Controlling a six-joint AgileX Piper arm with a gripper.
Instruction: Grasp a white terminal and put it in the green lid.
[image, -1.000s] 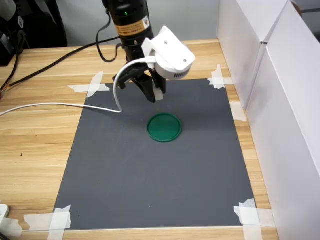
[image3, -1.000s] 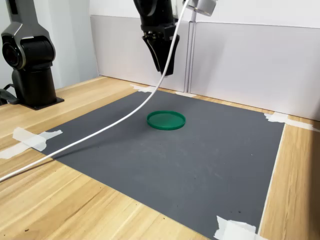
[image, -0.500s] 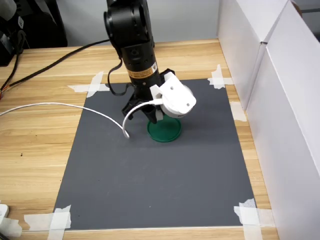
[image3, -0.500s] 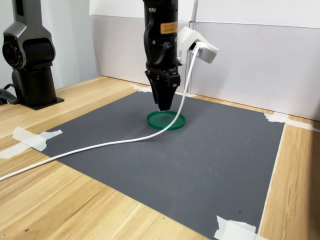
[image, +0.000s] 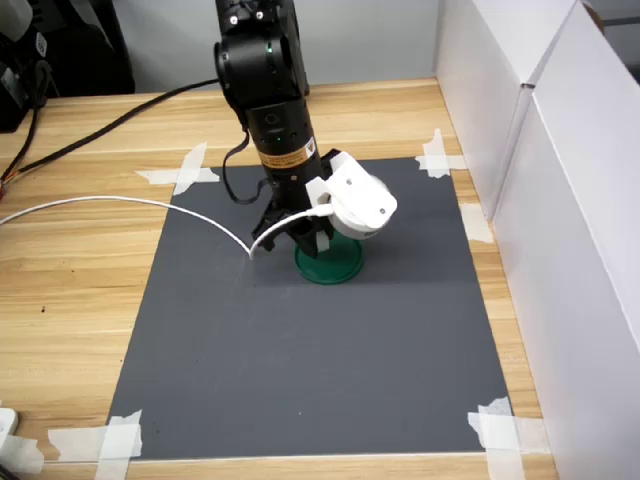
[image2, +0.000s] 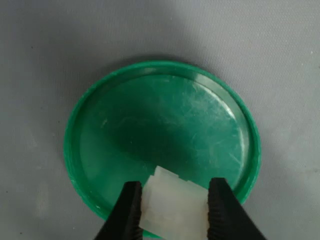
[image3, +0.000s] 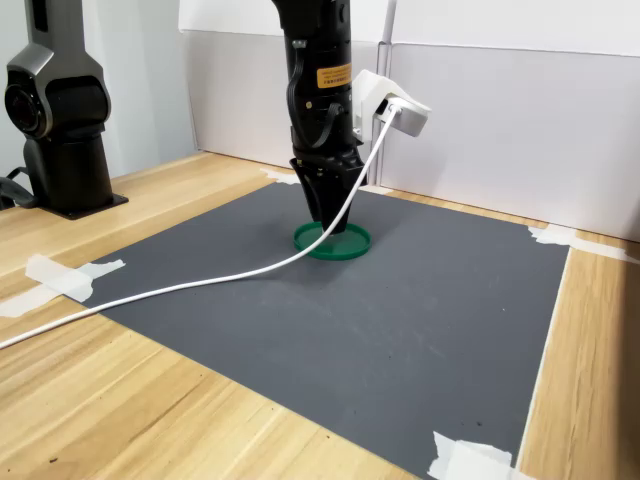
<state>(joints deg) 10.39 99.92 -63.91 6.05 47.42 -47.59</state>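
Your gripper grasps the white terminal, a whitish translucent ridged block, its long axis spanning the fingers, over the green lid.

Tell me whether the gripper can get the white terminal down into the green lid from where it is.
Probably yes. The gripper holds the white terminal directly over the green lid, whose floor is bare, and nothing lies between them.

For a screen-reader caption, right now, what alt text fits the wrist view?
The gripper holds the white terminal between two black fingers, over the near edge of the green lid. The lid lies flat on a grey mat, otherwise empty.
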